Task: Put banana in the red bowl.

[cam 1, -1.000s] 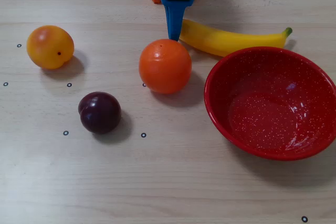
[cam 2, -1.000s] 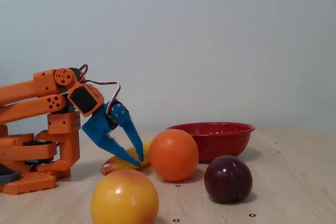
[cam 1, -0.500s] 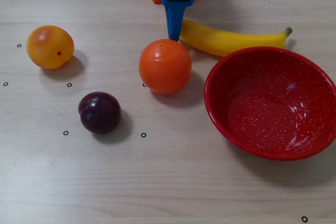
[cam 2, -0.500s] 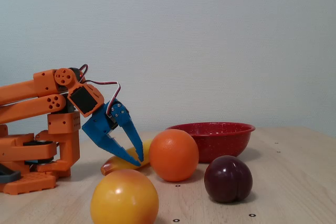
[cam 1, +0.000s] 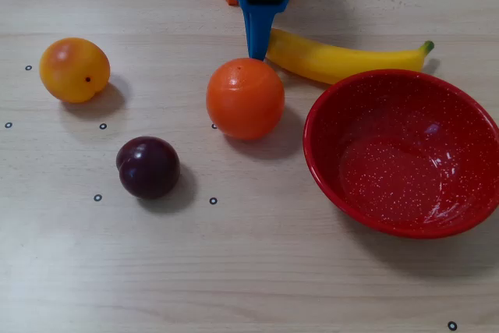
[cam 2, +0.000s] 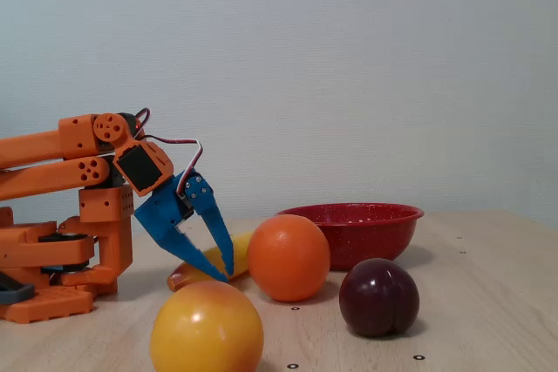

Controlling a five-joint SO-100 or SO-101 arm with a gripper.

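The yellow banana [cam 1: 343, 61] lies on the table behind the red bowl [cam 1: 374, 99], its green stem pointing right in the overhead view. In the fixed view only the banana's [cam 2: 193, 273] blunt end shows, behind the blue fingers, left of the red bowl [cam 2: 353, 234]. My blue gripper [cam 1: 256, 55] points down at the table just left of the banana's blunt end, close behind the orange ball. In the fixed view the gripper's [cam 2: 225, 275] two fingertips meet, shut, with nothing visibly held between them.
An orange ball [cam 1: 245, 99] sits right in front of the gripper, left of the bowl. A dark plum [cam 1: 148, 167] and a yellow-orange fruit [cam 1: 74, 69] lie further left. The orange arm base [cam 2: 61, 254] stands at the table's back edge.
The gripper has barely moved. Banana, bowl and the other fruits have not moved.
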